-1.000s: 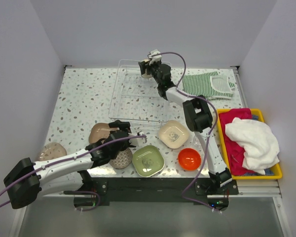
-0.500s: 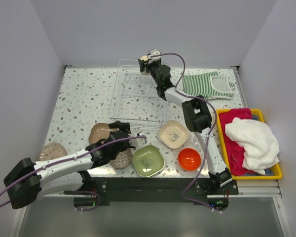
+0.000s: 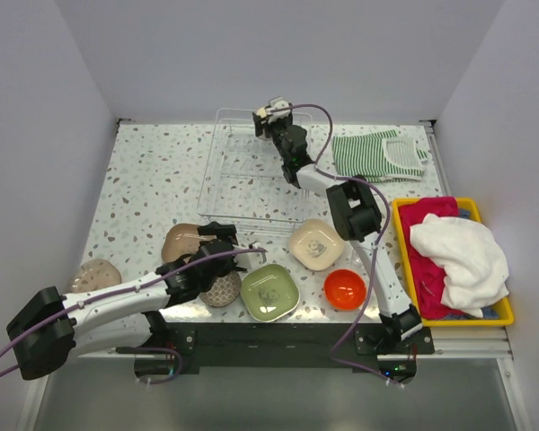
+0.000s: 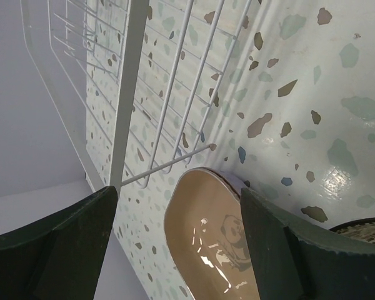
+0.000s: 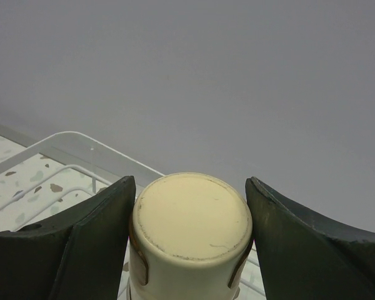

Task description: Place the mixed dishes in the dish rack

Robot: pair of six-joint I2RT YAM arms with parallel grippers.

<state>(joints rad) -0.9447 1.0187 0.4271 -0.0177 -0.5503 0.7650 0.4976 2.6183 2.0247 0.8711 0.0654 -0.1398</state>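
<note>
My right gripper [image 3: 269,116] hangs over the far edge of the dish rack [image 3: 250,171], shut on a small cream cup [image 5: 191,225] that is turned upside down, base toward the wrist camera. My left gripper [image 3: 219,235] is open low over the brown rounded-square plate [image 4: 215,244], with a dark finger [image 4: 56,250] on each side of its panda print. In the top view the brown plate [image 3: 181,241] lies by the rack's near left corner. A grey patterned bowl [image 3: 222,289], green plate [image 3: 269,292], cream plate [image 3: 316,243], orange-red bowl [image 3: 345,288] and pale round plate [image 3: 96,276] sit along the front.
A striped green cloth [image 3: 377,154] lies at the back right. A yellow tray [image 3: 497,316] of red and white cloths stands at the right edge. Grey walls close in three sides. The rack's wire edge [image 4: 169,165] reaches near the brown plate.
The right arm has shifted slightly, its elbow drawn back, with the cup still held over the rack's far edge. The left arm has not moved.
</note>
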